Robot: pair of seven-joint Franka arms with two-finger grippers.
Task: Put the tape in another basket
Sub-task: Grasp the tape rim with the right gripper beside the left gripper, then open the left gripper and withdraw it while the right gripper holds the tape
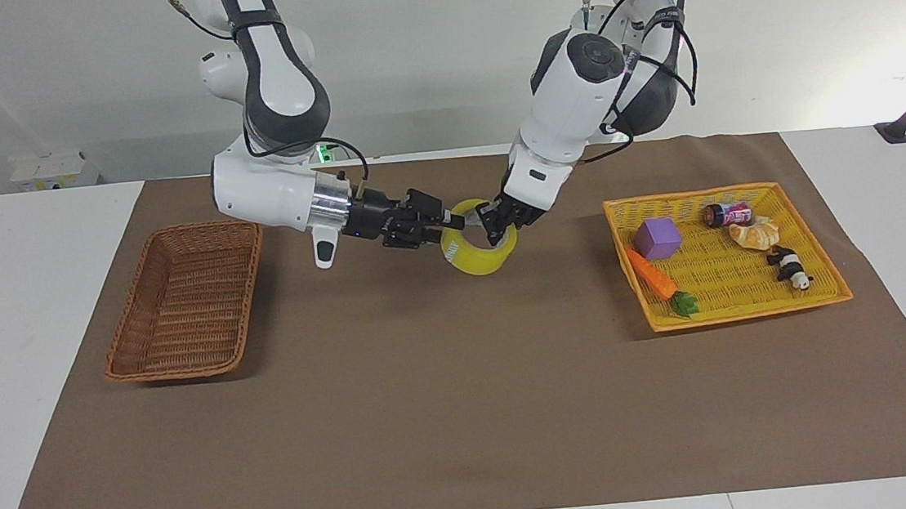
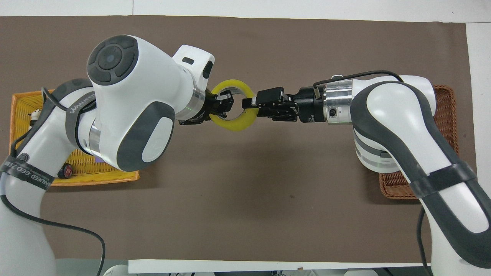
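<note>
Tape (image 1: 476, 251), a yellow roll, hangs above the brown mat (image 1: 467, 417) in the facing view, between the brown wicker basket (image 1: 186, 301) and the yellow tray basket (image 1: 731, 296), held by both arms. The left gripper (image 1: 497, 228) has its fingers closed on the roll's wall, one finger inside the core. The right gripper (image 1: 450, 223), lying level, pinches the roll's wall on the side toward the wicker basket, its fingers about half open. Whatever print the core carries is too small to read. Overhead, the tape (image 2: 242, 122) shows as a ring with the left gripper (image 2: 226, 104) and right gripper (image 2: 250, 106) gripping its two sides; the left arm's band reads "WANXEED".
</note>
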